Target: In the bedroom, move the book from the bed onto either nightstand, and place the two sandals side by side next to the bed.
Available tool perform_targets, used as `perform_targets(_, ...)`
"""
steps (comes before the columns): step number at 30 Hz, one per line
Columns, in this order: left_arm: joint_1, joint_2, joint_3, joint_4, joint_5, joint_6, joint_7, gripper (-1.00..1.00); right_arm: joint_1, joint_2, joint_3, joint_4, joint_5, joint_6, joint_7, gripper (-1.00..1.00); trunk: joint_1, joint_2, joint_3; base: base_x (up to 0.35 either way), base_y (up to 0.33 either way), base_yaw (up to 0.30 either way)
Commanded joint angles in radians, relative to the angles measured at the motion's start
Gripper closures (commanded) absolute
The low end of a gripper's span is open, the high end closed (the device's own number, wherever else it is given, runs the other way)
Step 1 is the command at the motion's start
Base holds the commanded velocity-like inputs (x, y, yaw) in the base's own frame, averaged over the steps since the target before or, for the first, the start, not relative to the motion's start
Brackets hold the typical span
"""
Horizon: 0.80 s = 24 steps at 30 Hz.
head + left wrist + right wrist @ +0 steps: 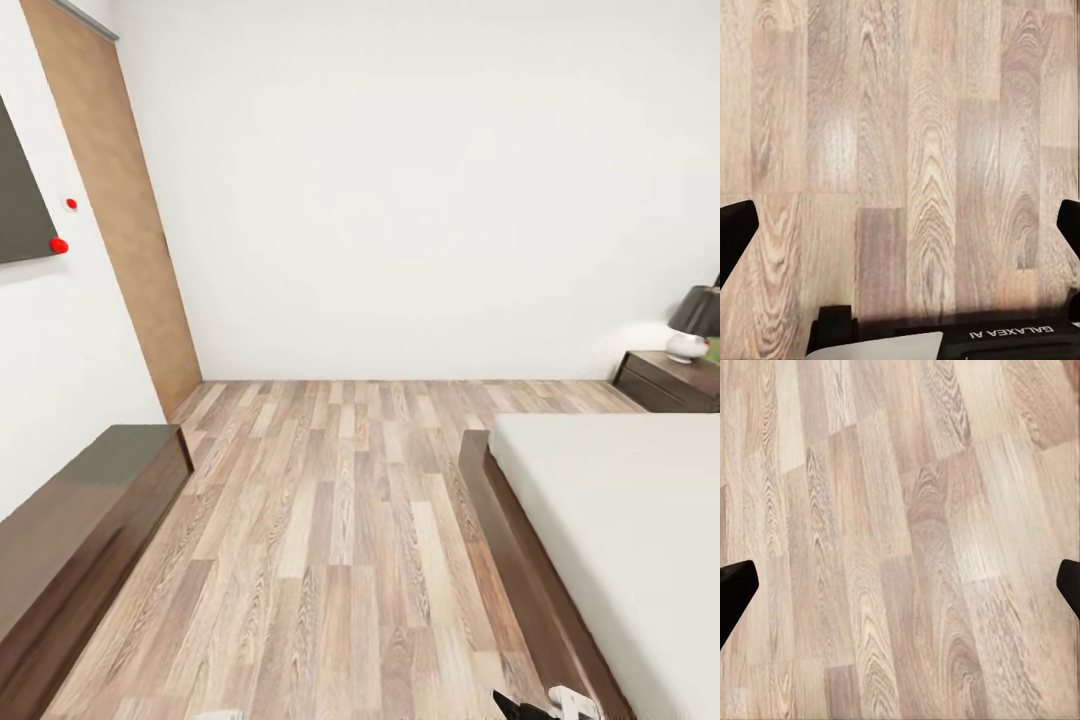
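- Far left of the head view: a dark grey wall panel point(20, 190) with two red knobs point(58, 244) hangs on the white wall; right of it stands a tall light-brown wooden door point(120, 200).
- Lower left: a long low dark-brown dresser with a glossy top point(70, 520) runs along the wall. It is judged not to be a nightstand.
- Centre: the light-brown wood-plank floor point(330, 540) lies open between dresser and bed.
- Right: the large bed with pale grey-white mattress and dark brown frame point(620, 520) fills the lower right. The visible part of the mattress carries no book; no sandal shows on the visible floor.
- Upper right edge: the low dark reddish-brown wooden nightstand point(670, 380) stands just beyond the bed, bearing a lamp with a white base and dark shade point(695, 322).
- Left gripper point(900, 225): black fingertips sit at opposite frame edges, spread wide, nothing between them, floor beneath.
- Right gripper point(900, 585): likewise spread wide and empty over floor.
- Judgement: the step in hand is approach and search. The next move calls for turning or advancing along the bed to locate the book and sandals.
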Motion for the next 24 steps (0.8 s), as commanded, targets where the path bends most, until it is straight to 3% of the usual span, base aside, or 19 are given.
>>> perform_targets(1, -0.001, 0.0, 0.007, 0.001, 0.003, -0.001, -0.006, -1.0, -0.002, 0.0, 0.008, 0.005, -0.008, -0.007, 0.005, -1.0, 0.0, -0.001, -0.001, 0.0, 0.0, -0.3)
perform_targets(24, -0.001, 0.0, 0.007, 0.001, 0.003, -0.001, -0.006, -1.0, -0.002, 0.001, 0.008, 0.005, -0.007, -0.007, 0.005, -1.0, 0.0, -0.001, -0.001, 0.0, 0.0, -0.3)
